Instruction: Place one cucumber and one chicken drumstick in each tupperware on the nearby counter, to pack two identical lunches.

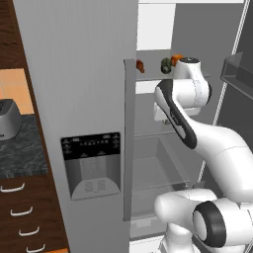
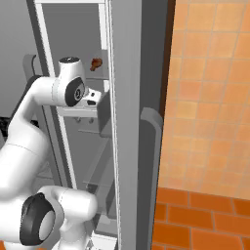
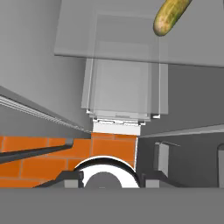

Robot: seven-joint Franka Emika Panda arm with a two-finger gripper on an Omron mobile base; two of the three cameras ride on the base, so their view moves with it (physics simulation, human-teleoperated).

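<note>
Green cucumber (image 3: 171, 16) on the fridge shelf (image 3: 131, 48) (fingers' state: cannot tell).

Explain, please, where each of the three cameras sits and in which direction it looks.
Left base view: behind the arm's left, facing the open fridge; arm rises lower right; chicken drumstick and cucumber on a shelf.
Right base view: behind its right, facing the fridge door edge and orange tiled wall; arm at lower left.
Hand view: on the hand, looking down the fridge interior; a cucumber at top.
Shared: both base views show the drumstick and arm.
</note>
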